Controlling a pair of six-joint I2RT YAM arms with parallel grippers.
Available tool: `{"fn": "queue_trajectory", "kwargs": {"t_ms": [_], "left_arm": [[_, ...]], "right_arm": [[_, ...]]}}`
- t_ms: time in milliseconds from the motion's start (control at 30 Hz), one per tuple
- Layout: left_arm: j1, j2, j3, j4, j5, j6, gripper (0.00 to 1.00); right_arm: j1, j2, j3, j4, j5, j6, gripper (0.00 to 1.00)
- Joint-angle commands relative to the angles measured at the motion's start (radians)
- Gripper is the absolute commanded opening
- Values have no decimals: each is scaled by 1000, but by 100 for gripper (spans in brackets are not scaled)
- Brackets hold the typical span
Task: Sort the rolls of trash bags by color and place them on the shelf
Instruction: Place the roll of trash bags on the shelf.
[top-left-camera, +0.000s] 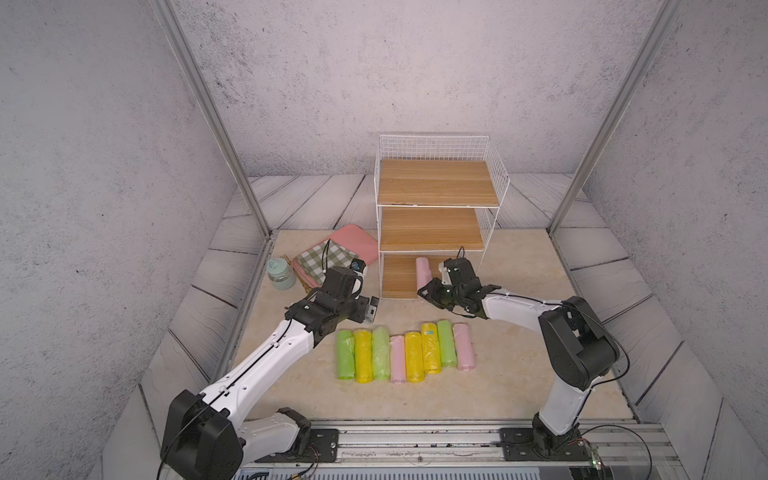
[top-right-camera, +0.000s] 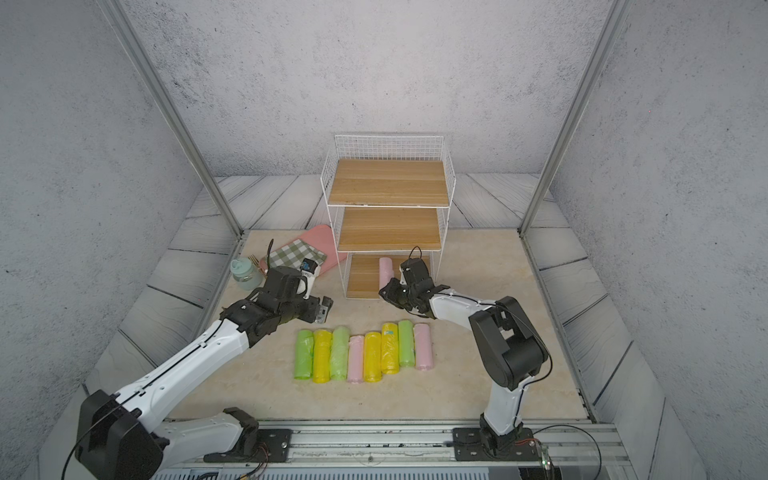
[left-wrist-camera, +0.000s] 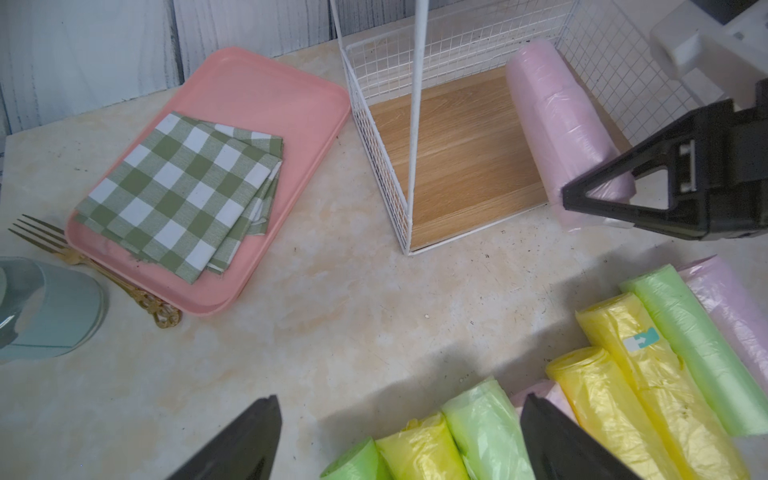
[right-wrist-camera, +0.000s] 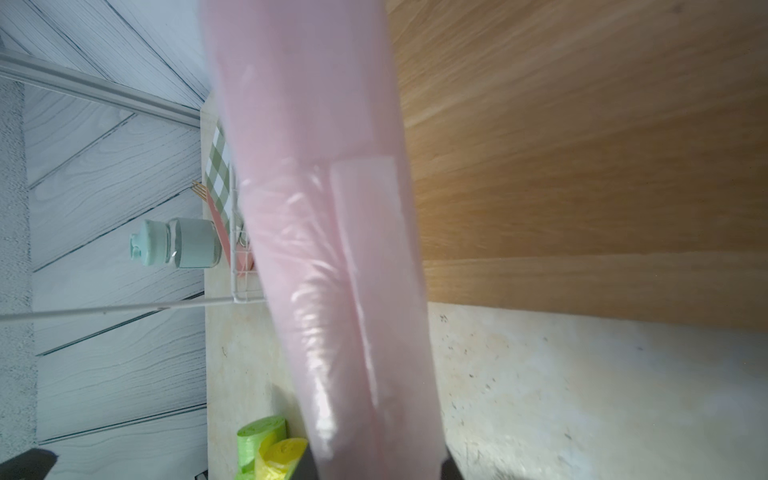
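Pink roll (right-wrist-camera: 324, 249) in right gripper (top-left-camera: 427, 291), long axis pointing into shelf (top-left-camera: 436, 187) bottom.

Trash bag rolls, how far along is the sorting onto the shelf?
Done: nothing fully placed; on the shelf the upper two boards are bare. In hand: the right pincer is shut on a pink roll, partway onto the bottom board. Remaining: eight rolls lie in a row on the table, the open left pincer near them.
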Motion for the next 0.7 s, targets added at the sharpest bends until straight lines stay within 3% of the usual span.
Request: {"fn": "queue_trajectory", "kwargs": {"t_ms": [0,667], "left_arm": [[13,12,-15,11,-12,-15,97],[42,60,-42,67,24,-44,97]], "right_arm": [[11,61,56,73,-24,35,0],[36,296,276,82,-50,102,10]]}}
